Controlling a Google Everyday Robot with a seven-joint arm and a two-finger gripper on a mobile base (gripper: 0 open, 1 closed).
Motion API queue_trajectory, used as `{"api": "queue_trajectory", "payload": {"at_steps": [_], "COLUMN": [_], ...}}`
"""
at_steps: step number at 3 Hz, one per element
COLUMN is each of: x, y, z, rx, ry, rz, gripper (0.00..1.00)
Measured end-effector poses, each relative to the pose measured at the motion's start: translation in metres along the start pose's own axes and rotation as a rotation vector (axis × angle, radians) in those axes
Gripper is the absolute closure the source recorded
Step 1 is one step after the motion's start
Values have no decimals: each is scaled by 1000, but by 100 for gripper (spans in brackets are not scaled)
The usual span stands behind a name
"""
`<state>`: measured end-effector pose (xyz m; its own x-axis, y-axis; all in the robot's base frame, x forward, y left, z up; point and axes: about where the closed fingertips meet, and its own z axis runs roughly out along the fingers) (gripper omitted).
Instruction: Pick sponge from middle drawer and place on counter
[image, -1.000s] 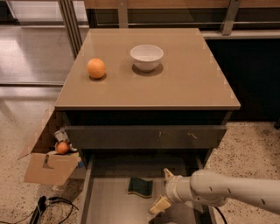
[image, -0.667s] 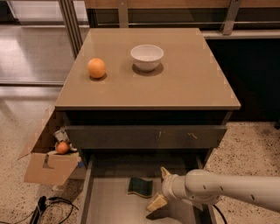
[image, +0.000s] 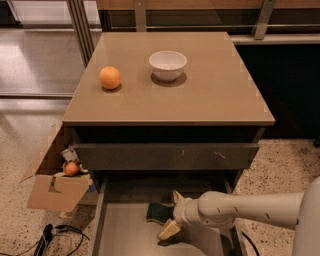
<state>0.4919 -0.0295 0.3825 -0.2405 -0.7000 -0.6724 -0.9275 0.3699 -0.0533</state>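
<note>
The gripper (image: 172, 214), wide open and empty, straddles the right end of the sponge (image: 157, 212) in the middle drawer (image: 125, 235). The sponge is likely light and squashy; pinch firmly across its edges.

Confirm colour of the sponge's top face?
Dark green, camera view; the sponge lies in the middle drawer, with the open gripper beside it.

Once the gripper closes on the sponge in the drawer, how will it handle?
The sponge lies flat, dark face up; it probably squashes under pressure rather than slipping. Small and flat, likely light, so a nudge may slide it on the smooth middle drawer floor. The gripper is open around it, inside the drawer.
</note>
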Motion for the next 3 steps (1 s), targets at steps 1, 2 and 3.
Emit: {"api": "queue_trajectory", "payload": {"at_steps": [1,2,3], "x": [1,5,6], "y": [8,10,10], "z": [14,26,26], "rx": [-25,-43,-43], "ry": [-1,5,5], "rz": [2,16,16], "gripper": [0,0,18]}}
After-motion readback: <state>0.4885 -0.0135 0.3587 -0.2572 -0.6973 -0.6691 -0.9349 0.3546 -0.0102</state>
